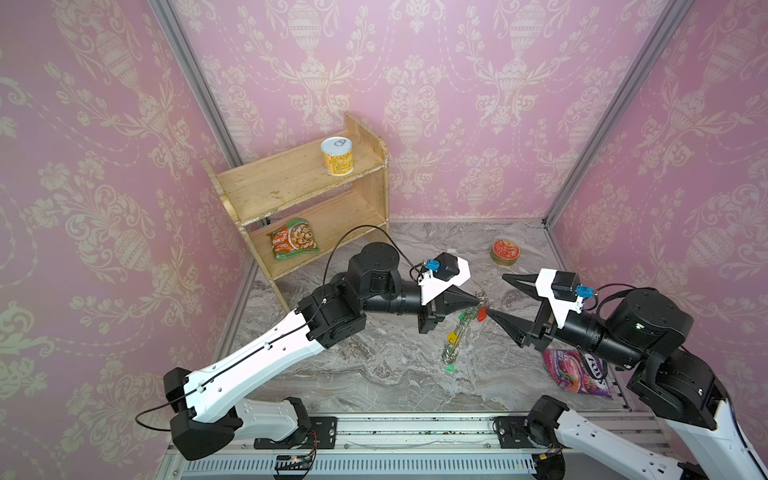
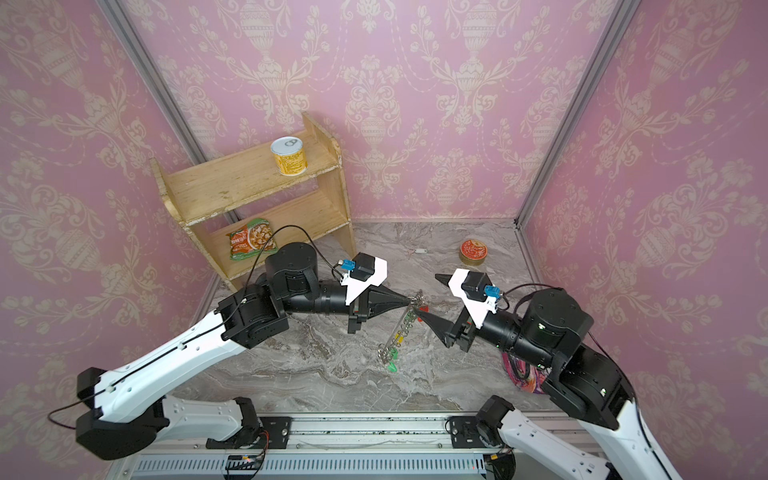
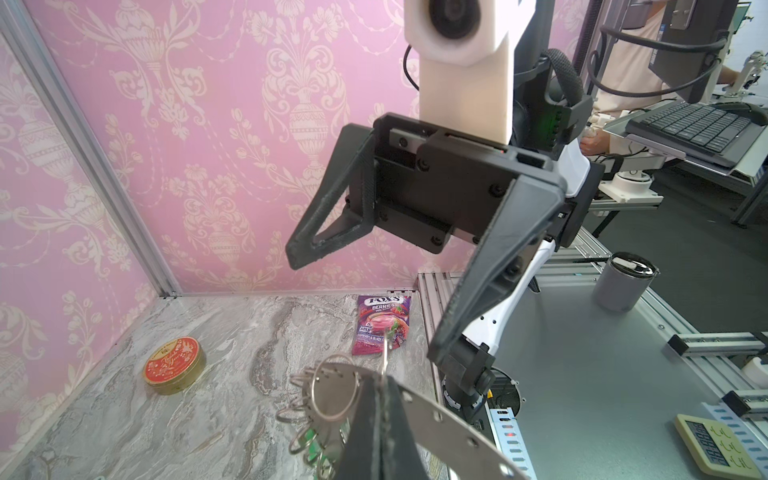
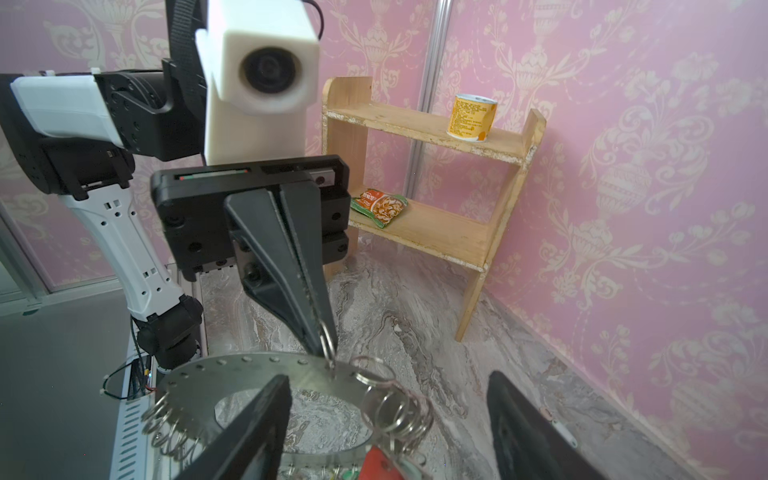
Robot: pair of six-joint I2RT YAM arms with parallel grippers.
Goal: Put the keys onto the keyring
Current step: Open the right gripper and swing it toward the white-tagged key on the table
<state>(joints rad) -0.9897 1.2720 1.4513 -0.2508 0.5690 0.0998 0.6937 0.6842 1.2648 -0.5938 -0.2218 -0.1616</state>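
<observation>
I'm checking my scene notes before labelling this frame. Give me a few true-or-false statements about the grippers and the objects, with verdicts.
1. The left gripper is shut on a wire loop of the keyring. True.
2. The right gripper is clamped shut on a key. False: its jaws stand wide open and hold nothing.
3. The yellow can stands on the lower shelf. False: it stands on the top shelf.
4. The red-topped tin sits on the table, apart from the keyring. True.
</observation>
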